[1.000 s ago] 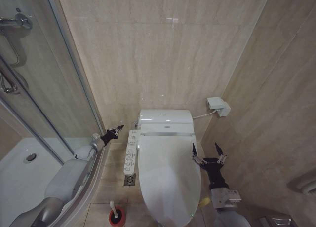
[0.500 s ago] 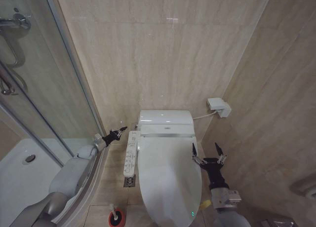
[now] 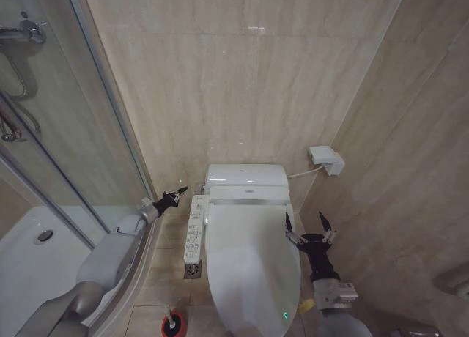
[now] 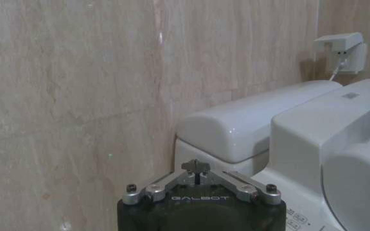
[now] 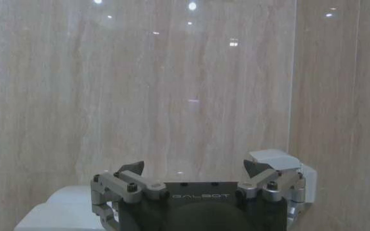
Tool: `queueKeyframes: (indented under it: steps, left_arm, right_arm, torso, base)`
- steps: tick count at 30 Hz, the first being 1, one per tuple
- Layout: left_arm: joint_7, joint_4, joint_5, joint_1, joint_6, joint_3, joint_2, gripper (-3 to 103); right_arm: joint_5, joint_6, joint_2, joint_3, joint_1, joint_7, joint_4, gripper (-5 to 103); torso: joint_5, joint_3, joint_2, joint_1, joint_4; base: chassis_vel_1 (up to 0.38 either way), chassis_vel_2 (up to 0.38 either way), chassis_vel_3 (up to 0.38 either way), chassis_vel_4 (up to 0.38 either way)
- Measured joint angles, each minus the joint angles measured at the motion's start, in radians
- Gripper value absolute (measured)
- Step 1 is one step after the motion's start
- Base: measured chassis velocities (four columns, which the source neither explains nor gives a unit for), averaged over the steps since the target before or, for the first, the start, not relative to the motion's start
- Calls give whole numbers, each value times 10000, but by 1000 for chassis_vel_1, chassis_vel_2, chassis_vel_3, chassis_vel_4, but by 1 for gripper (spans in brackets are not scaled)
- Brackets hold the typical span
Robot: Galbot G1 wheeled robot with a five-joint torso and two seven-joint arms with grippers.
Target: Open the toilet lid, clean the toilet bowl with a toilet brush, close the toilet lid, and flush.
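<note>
The toilet lid (image 3: 249, 264) is down and covers the toilet bowl, so the first step of the task is not yet done. The toilet brush (image 3: 172, 323) stands in its red holder on the floor, at the left front of the toilet, just below the long button panel (image 3: 193, 227).

The right gripper (image 3: 305, 227) hangs just beside the right edge of the lid, its jaws wide apart and holding nothing. The left gripper (image 3: 176, 195) is near the back corner of the panel, between the toilet and the shower glass (image 3: 73, 146); its jaws are closed together and empty.

In my judgement there are two risks. The left gripper may press a button on the panel by mistake, because it is so close. The glossy lid may also slip from the right jaws if they catch only the thin edge.
</note>
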Motion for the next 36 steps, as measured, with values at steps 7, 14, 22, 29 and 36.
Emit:
queueKeyframes:
  steps: [7,14,22,29,36]
  left_arm:
    - [-79,39,6,68,-23,-45,-49,0]
    - [-62,45,17,118,-39,-54,-46,0]
    - [257,486,2,-143,-281,18,-65,0]
    - [297,999,-3,-338,-557,75,-217,0]
    - [-183,1296,93,-356,-635,89,-610,0]
  right_arm:
    - [0,0,0,0,-1,0,0,100]
    - [0,0,0,0,3,0,0,100]
    - [0,0,0,0,0,0,0,100]
    - [0,0,0,0,1,0,0,100]
    - [0,0,0,0,0,0,0,100]
  torso:
    - [-1,-1,1,-2,1]
    - [0,1,0,6,0]
    - [0,0,1,-1,1]
    - [0,0,1,0,1]
    - [0,0,1,0,1]
  base:
    - [-21,12,24,-12]
    - [-79,39,66,-36]
    - [-11,7,6,-13]
    - [0,0,0,0]
    - [0,0,0,0]
